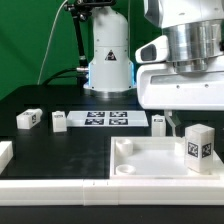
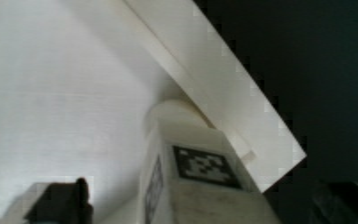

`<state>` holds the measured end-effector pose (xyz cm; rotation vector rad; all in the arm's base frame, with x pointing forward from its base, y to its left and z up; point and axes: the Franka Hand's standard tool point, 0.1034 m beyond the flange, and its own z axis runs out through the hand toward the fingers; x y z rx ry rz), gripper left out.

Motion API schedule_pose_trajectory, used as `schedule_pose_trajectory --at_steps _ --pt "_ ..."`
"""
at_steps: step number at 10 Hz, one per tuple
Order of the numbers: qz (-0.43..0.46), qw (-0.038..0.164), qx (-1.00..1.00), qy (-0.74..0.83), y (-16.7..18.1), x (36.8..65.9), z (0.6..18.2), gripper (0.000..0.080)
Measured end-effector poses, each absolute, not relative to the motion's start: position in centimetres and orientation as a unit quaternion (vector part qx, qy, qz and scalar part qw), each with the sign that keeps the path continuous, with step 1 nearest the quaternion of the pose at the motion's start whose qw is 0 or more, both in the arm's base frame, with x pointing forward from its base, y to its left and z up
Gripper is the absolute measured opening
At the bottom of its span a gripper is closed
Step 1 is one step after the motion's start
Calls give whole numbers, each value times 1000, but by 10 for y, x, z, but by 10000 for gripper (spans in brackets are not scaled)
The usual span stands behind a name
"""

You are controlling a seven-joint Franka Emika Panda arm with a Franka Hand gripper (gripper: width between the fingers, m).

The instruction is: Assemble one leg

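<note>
One leg (image 1: 200,148), a white block with a marker tag, stands upright at the near right corner of the large white tray-like part (image 1: 140,165). My gripper (image 1: 195,130) hangs right over it with a finger on either side. In the wrist view the leg (image 2: 202,160) sits between the fingers, and the dark finger (image 2: 60,200) stands a gap away from it, so the gripper is open. The tray's rim (image 2: 211,70) runs past the leg. Three more legs are on the black table: two at the exterior view's left (image 1: 28,119) (image 1: 59,121), one by the gripper (image 1: 158,122).
The marker board (image 1: 107,120) lies flat behind the tray. The robot base (image 1: 108,60) stands at the back. A white bar (image 1: 60,190) runs along the front, with a white piece (image 1: 5,152) at the exterior view's left edge.
</note>
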<state>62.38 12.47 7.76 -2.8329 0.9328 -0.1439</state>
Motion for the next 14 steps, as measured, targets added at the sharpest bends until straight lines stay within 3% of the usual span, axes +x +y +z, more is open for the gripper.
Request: schedule_pose_trajectory --at_steps 5,7,12,13,14 --pt "-55 45 -996 55 125 625 73 649" --pt "-56 20 -997 -54 127 624 74 649" --pt "-55 14 -988 -141 125 623 73 649" --pt "-55 14 -988 -141 125 623 73 550" --pt "-55 14 -988 -141 125 623 73 550"
